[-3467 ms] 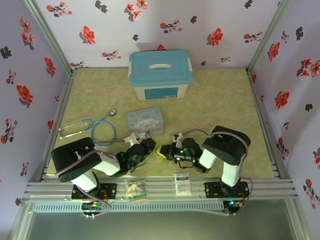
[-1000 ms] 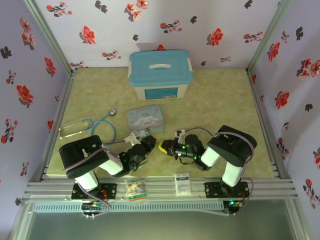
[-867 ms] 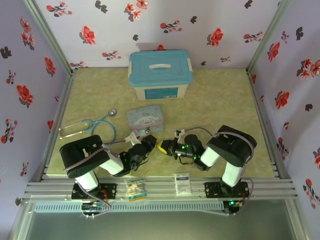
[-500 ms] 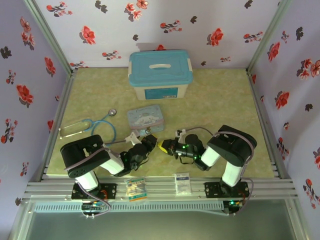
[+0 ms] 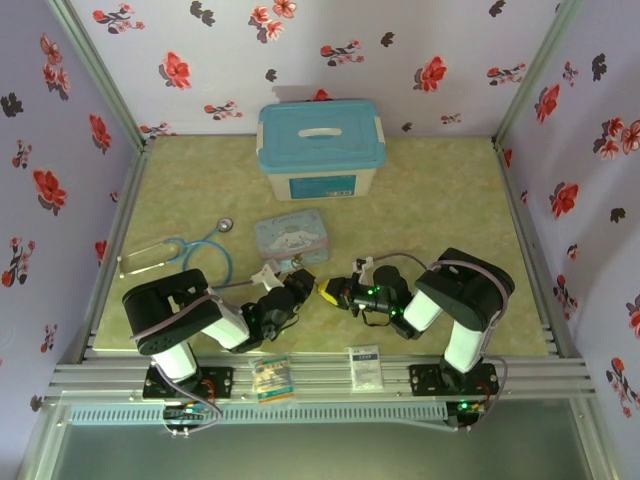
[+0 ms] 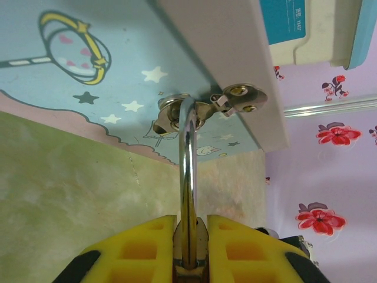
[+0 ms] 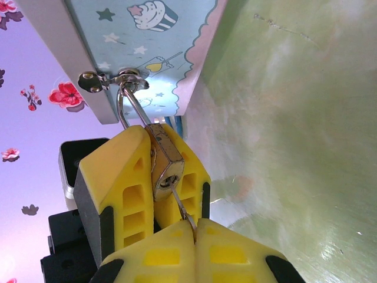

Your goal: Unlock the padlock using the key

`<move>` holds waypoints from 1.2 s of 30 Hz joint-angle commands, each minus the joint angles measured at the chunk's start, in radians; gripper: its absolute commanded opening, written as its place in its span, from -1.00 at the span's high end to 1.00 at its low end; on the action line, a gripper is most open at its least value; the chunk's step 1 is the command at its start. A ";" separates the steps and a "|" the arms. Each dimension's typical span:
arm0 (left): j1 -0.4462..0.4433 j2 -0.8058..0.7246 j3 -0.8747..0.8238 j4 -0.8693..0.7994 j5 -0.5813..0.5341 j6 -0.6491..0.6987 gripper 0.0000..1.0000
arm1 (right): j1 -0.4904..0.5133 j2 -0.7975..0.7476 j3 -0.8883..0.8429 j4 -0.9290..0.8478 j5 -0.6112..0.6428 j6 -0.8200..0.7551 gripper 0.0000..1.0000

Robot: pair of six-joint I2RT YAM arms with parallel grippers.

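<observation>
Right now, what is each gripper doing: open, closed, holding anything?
Left gripper: closed on the padlock.
Right gripper: closed on the key, its tip at the padlock's keyhole.

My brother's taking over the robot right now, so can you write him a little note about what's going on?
Left fingers: shut on the padlock.
Right fingers: shut on the key, its tip at the keyhole.
The padlock's loop is threaded through the clasp of the tin.
Done: both things gripped, key lined up.
Left to do: turn the key and free the loop.
</observation>
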State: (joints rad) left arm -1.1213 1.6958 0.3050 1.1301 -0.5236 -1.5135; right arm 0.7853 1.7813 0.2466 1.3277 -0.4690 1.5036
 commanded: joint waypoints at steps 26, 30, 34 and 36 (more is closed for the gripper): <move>-0.044 -0.026 0.050 0.158 0.116 -0.004 1.00 | -0.071 -0.033 0.076 0.059 -0.001 0.136 1.00; -0.045 -0.028 0.054 0.158 0.122 -0.007 1.00 | -0.090 -0.022 0.085 0.057 -0.024 0.107 1.00; -0.044 -0.017 0.061 0.158 0.121 -0.011 1.00 | -0.076 0.000 0.079 0.059 -0.032 0.085 1.00; -0.044 -0.005 0.065 0.158 0.122 -0.017 1.00 | -0.056 -0.010 0.068 0.057 -0.019 0.068 1.00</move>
State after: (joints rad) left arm -1.1210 1.7008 0.3191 1.1732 -0.5503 -1.5177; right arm 0.7166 1.7672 0.2691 1.3140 -0.5621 1.6070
